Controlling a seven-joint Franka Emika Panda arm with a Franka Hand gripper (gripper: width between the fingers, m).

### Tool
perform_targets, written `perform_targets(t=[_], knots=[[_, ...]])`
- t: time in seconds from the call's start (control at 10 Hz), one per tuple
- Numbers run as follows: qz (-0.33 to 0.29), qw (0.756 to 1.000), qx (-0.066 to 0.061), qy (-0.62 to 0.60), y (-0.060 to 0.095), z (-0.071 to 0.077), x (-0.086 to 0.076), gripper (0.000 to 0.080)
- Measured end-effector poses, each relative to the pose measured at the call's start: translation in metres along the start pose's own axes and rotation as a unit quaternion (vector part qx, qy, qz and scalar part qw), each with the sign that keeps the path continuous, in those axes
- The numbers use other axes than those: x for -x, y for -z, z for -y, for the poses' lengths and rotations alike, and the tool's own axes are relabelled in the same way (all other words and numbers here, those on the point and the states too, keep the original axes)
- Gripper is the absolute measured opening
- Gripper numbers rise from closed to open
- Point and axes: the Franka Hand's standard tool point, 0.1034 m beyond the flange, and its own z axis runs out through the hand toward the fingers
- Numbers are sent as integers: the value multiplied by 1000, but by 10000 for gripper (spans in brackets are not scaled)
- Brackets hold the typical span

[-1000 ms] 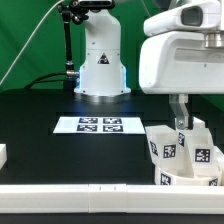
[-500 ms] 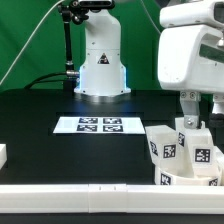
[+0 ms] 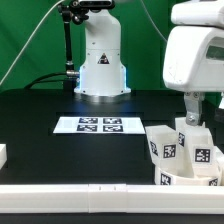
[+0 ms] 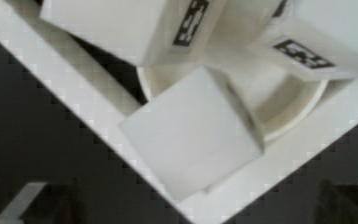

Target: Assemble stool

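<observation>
We see our gripper point(image 3: 193, 108) hanging above the tagged legs point(image 3: 160, 148) clustered on the round seat point(image 4: 297, 108); its fingers look spread, pinching nothing

Much of the stool heap is out of sight
The seat point(image 3: 190, 180) hides under the legs point(image 3: 163, 150) at the worktop's front corner, cut by the exterior view's right edge; the gripper's fingers point(image 3: 190, 107) blur, their tips indistinct against the legs
</observation>
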Motion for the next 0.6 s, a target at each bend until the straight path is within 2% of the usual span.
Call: perform_targets(t=[0.1, 0.2, 0.6], knots=[[16, 1000, -1, 6, 0, 1, -1, 649], [1, 999, 5, 32, 0, 1, -7, 649], [2, 995, 10, 99, -1, -3, -6, 649]])
